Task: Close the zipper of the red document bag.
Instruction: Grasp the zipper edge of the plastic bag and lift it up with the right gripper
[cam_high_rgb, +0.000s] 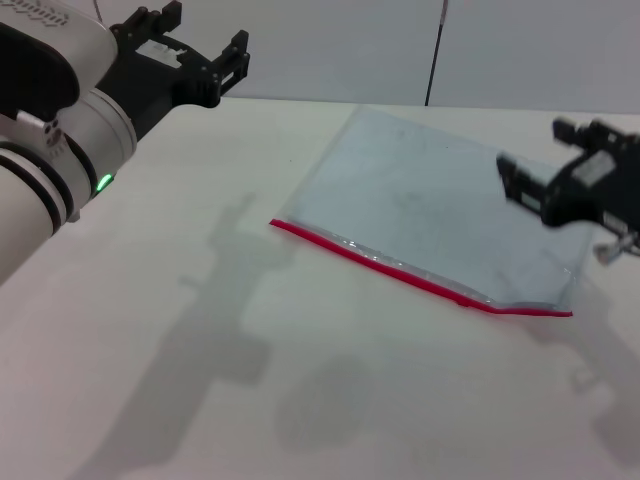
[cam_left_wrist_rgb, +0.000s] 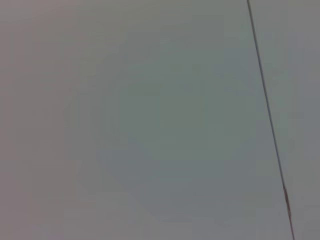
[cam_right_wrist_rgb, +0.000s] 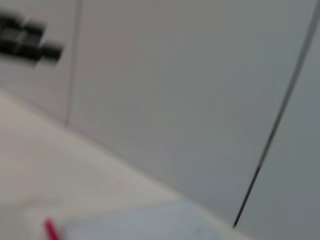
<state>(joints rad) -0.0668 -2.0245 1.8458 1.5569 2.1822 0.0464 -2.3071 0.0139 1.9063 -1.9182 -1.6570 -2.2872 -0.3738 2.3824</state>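
- Head view: nearest you, the zipper (cam_high_rgb: 415, 277), a thin red strip along the bag's near edge; nothing grips it yet.
- The bag (cam_high_rgb: 440, 195) lies flat on the table (cam_high_rgb: 200, 300), translucent plastic film.
- Right gripper (cam_high_rgb: 530, 170) hovers over its right side, fingers apart.
- Next, I'd say, pinch that right end.
- Left gripper (cam_high_rgb: 190, 45) waits far left, fingers apart.
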